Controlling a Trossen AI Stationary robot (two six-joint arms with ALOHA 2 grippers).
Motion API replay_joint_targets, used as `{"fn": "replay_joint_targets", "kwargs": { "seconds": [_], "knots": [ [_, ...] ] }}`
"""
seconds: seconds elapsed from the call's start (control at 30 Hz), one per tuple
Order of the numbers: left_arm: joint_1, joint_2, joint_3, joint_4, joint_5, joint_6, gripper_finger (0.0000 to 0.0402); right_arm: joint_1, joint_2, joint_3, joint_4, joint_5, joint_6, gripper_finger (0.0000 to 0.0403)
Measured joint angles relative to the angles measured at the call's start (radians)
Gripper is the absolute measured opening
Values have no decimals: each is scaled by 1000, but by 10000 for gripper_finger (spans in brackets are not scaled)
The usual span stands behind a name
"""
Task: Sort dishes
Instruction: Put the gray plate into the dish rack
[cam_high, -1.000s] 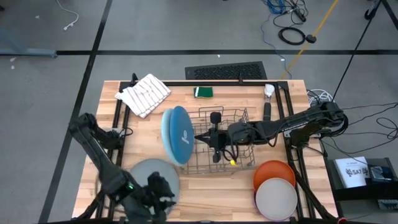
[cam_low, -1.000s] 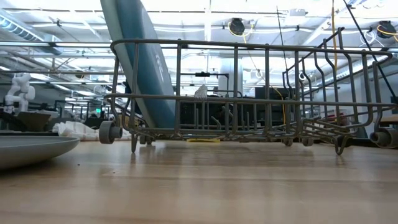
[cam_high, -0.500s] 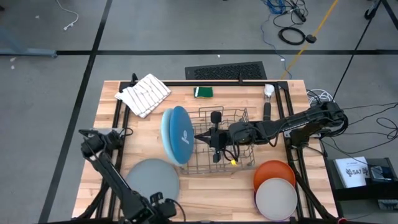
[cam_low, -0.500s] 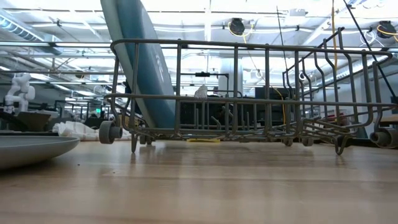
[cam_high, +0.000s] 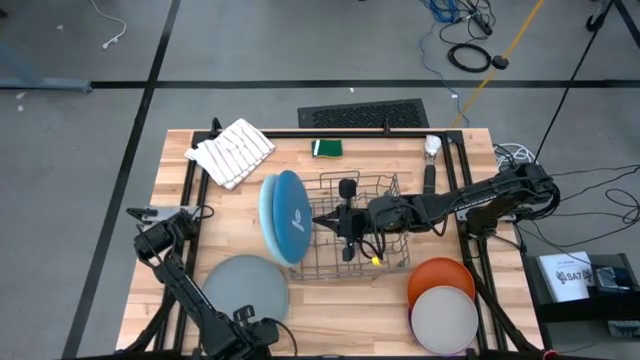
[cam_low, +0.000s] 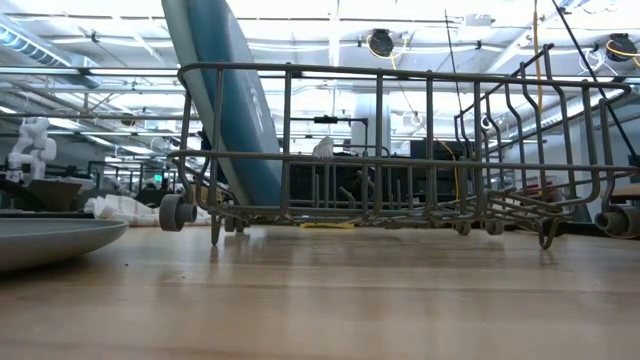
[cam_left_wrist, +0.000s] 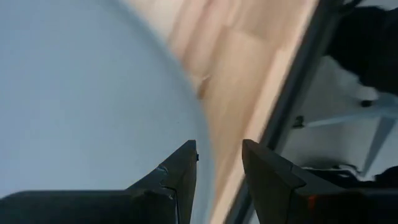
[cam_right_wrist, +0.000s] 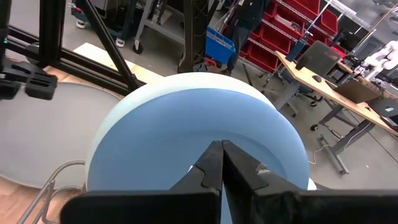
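High view: grey plate (cam_high: 245, 287) flat on the table (cam_high: 330, 300) at lower left of the frame, still partly hidden under the left arm, as a second ago. Left gripper (cam_high: 252, 335) now pulled back to the bottom edge, lowered to the plate's near edge and overlapping it. Two blue plates (cam_high: 285, 216) on edge against the left side of the wire rack (cam_high: 360, 228) in the centre. Right gripper (cam_high: 345, 222) over the rack, unmoved. Orange plate (cam_high: 441, 275) and off-white plate (cam_high: 446, 320) stacked at lower right. Striped cloth (cam_high: 232, 151) at upper left.

Low view: grey plate (cam_low: 45, 240) at far left, flat; blue plates (cam_low: 225, 100) leaning at the rack's (cam_low: 400, 150) left end. No change here.

Left wrist view: left gripper (cam_left_wrist: 219, 163) with fingers parted and holding nothing, grey plate (cam_left_wrist: 81, 106) filling the left of the frame.

Right wrist view: right gripper (cam_right_wrist: 222, 163) with fingers pressed together, empty, pointed at the blue plates (cam_right_wrist: 199, 134).

Probably grey plate about to be grasped; blue plates likely next.
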Motion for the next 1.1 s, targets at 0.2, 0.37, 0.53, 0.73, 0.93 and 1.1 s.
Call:
{"fn": "replay_joint_targets", "kwargs": {
  "seconds": [0.2,0.37,0.53,0.73,0.93,1.1],
  "knots": [
    [0,4,0,0,-1,-22,130,0,0,0,0,0,0,0],
    [1,50,1,10,33,-22,130,0,0,0,-1,0,0,0],
    [2,86,7,-12,33,-78,130,0,0,0,-2,0,7,0],
    [4,91,6,-100,33,-173,130,0,0,0,-2,0,7,0],
    [6,92,5,-122,48,-178,86,0,0,0,-2,0,8,0],
    [7,92,5,-130,49,-177,12,0,0,0,-2,0,8,0]
  ]
}}
